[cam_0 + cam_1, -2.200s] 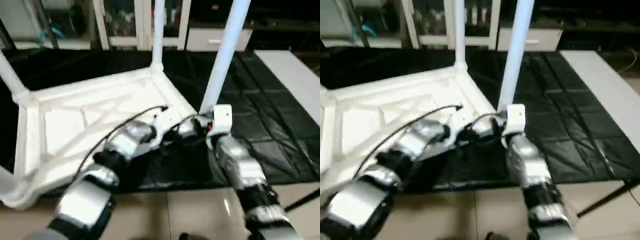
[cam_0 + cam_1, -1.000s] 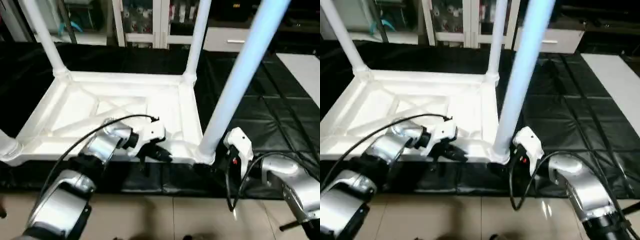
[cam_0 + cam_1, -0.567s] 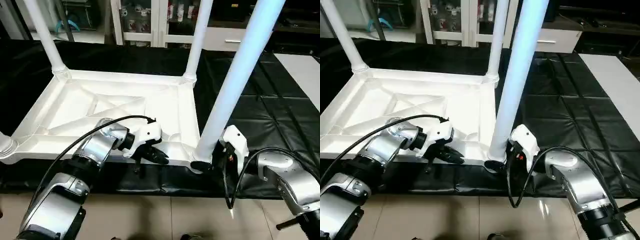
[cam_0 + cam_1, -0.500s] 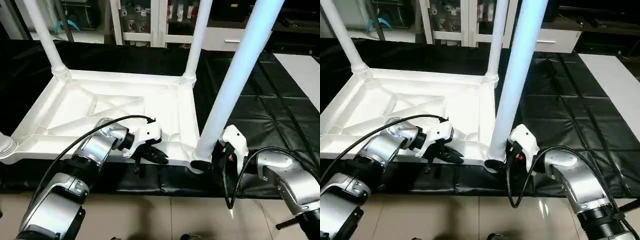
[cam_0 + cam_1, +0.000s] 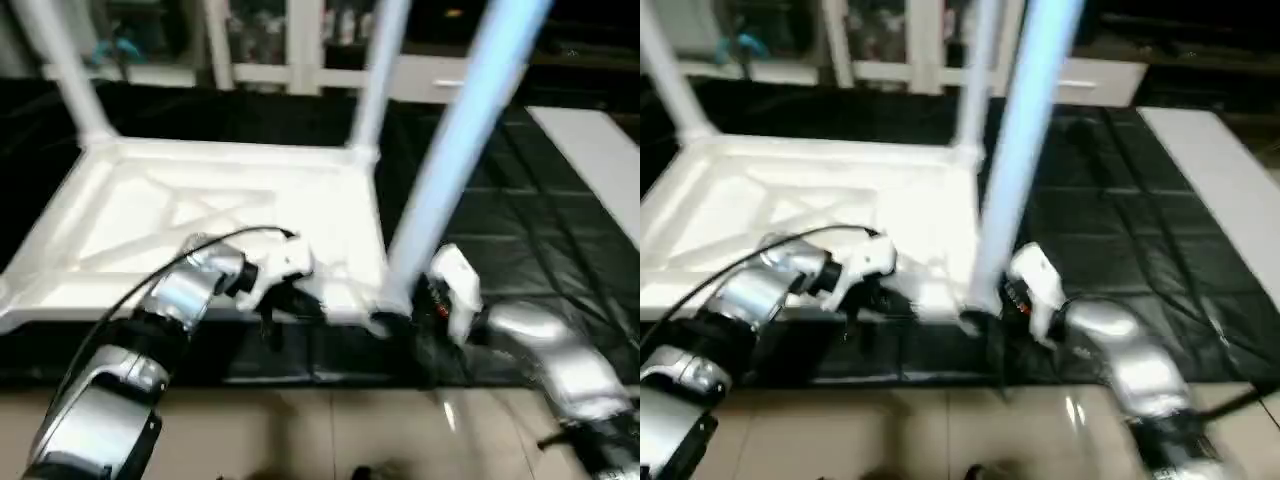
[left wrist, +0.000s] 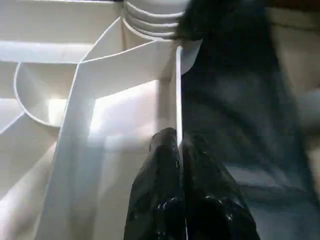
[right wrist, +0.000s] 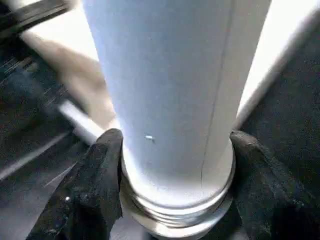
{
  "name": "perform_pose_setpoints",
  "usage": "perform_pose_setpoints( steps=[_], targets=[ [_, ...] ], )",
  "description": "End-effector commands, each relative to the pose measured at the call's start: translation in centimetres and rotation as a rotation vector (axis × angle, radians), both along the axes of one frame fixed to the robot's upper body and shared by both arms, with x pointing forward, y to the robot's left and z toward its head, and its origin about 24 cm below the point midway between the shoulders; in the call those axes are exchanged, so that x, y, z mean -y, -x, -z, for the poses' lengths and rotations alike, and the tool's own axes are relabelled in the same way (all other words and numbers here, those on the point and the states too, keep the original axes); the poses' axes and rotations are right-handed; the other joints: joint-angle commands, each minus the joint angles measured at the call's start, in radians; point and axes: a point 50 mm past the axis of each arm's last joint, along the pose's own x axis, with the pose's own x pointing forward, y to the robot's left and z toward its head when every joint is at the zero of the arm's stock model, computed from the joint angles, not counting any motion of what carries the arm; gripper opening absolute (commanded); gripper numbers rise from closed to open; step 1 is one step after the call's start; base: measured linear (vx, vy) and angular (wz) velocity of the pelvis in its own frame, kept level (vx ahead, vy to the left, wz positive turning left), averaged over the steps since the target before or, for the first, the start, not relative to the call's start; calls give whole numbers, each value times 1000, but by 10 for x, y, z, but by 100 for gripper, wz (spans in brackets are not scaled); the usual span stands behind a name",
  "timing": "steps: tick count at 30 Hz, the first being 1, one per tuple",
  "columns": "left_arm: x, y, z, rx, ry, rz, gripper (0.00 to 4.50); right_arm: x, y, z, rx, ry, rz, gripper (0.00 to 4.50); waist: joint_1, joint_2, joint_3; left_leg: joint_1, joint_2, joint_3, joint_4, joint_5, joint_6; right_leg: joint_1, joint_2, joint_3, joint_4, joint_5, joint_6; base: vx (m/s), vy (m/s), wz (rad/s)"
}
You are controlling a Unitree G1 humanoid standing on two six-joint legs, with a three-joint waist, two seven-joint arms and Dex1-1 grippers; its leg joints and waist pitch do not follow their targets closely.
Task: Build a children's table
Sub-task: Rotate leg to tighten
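The children's table (image 5: 200, 215) lies upside down on the black-covered work table (image 5: 520, 210), ribbed underside up, legs standing out of its corner sockets. Everything hinges on the near leg (image 5: 450, 150) at the corner closest to the robot's right arm: its long axis runs upright, leaning slightly, and the right tool (image 7: 170, 180) sits at its foot with a finger (image 7: 95, 185) on either side of the tube just above the socket collar. The fingers stand apart around the leg; whether they press it I cannot tell.

The left tool (image 6: 177, 165) is pinched together on the table's thin raised rim (image 6: 178, 90), a little along the edge from that same corner.

On the near side of the work table are pale floor tiles (image 5: 330, 440), and beyond it cabinets (image 5: 300, 40).
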Motion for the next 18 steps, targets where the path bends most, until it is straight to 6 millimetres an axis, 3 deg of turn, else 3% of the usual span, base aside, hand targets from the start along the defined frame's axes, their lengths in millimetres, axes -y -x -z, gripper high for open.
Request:
perform_pose_setpoints(
  steps=[1,4,8,10,13,15,18],
  targets=[
    [17,14,26,-97,-17,47,0,20,-22,-20,95,-39,246,269,3,-2,-53,7,12,-8,-79,-305,6,46,-33,22,-76,-435,-183,0,0,0],
    [27,5,28,-49,-4,-77,0,18,-32,-16,87,-67,424,269,-2,-4,-56,4,11,-5,-78,-285,9,46,-28,22,-68,-353,-204,0,0,0],
    [45,-11,27,33,27,-321,0,3,-39,-2,71,24,610,269,-2,-3,-56,9,7,0,-73,-279,5,43,-26,24,-70,-349,-210,0,0,0],
    [50,-15,27,63,41,-394,0,-3,-42,1,68,23,682,268,4,-7,-61,7,6,2,-71,-244,28,50,-26,25,-67,-307,-211,0,0,0],
    [60,-22,24,136,61,-529,0,-13,-46,9,18,10,894,268,6,-3,-63,8,3,4,-70,-217,31,47,-26,25,-64,-285,-207,0,0,0],
    [63,-23,24,149,62,-549,0,-17,-46,12,0,13,943,268,8,0,-65,11,3,6,-69,-214,37,47,-23,25,-61,-259,-206,0,0,0],
    [67,-24,24,158,64,-560,0,-25,-48,12,13,23,959,268,9,0,-66,6,1,6,-68,-191,56,51,-23,23,-57,-215,-208,0,0,0]
  ],
)
